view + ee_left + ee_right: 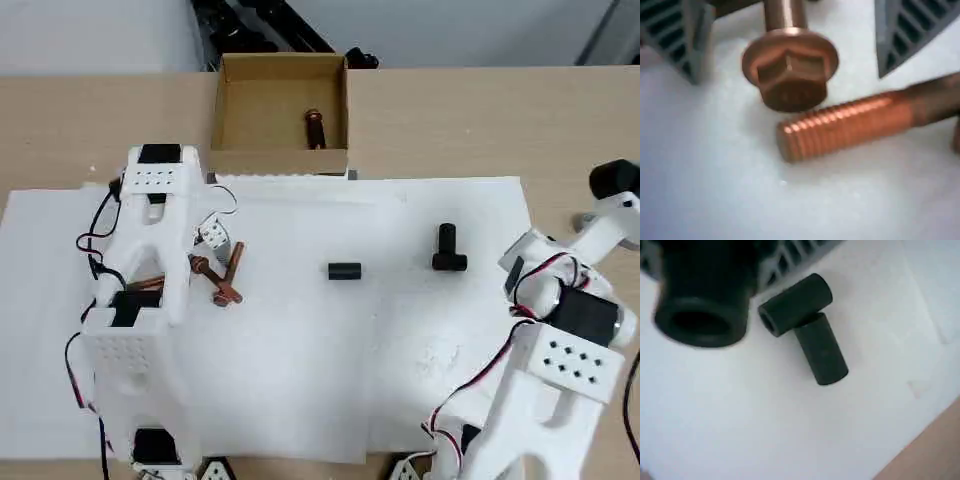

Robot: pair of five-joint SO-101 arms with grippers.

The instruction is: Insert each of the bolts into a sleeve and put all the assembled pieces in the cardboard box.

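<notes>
Over a white sheet (300,380), the left gripper (787,60) hangs open astride a bolt (790,85), apparently to grab it. The right gripper (710,275) clamps a sleeve (700,320), probably to receive it.

White sheet (330,370) spread flat across the middle and lower frame. Beneath it, light wooden table (90,120), bare along the upper band and the right edge. Dark gear (250,25) bunched at top centre, beyond the far edge.
</notes>
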